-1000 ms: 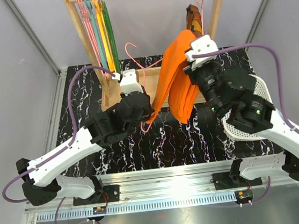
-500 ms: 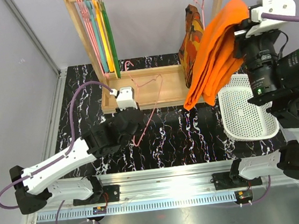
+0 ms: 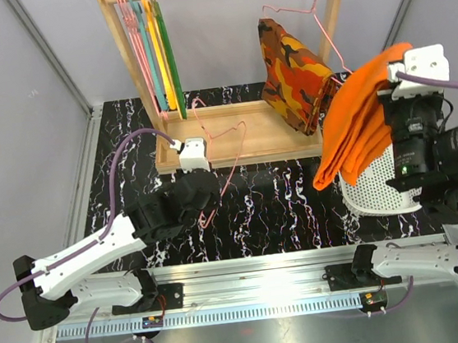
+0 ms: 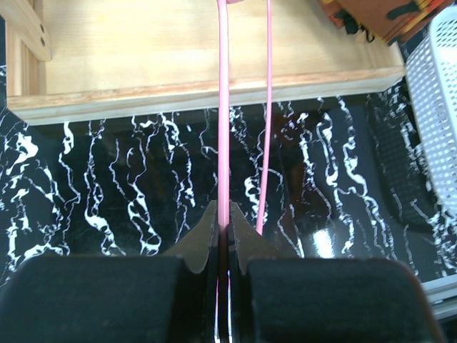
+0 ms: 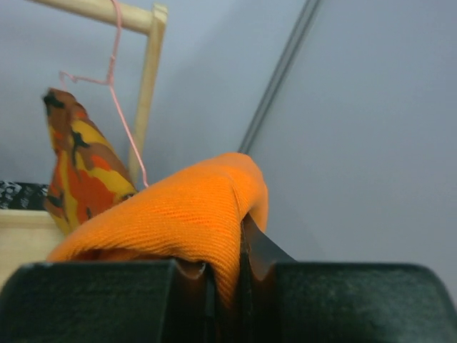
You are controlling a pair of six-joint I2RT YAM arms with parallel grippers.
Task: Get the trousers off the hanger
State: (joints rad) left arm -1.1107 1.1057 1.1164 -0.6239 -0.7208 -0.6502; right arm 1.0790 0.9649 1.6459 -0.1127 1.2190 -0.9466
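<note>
The right pincer (image 5: 227,266) is clamped on the orange trousers (image 3: 360,119), which drape below it; the left pincer (image 4: 223,230) is clamped on the pink wire hanger (image 4: 223,107), which extends ahead of it.

A: Left arm (image 3: 89,252)?
B: It had a white link, black joints and a black base. A purple cable (image 3: 112,178) ran to a white wrist camera (image 3: 192,153).
A: Right arm (image 3: 438,156)?
B: Same build, with small green lights (image 3: 405,170). The left gripper (image 4: 223,211) was matte black.
</note>
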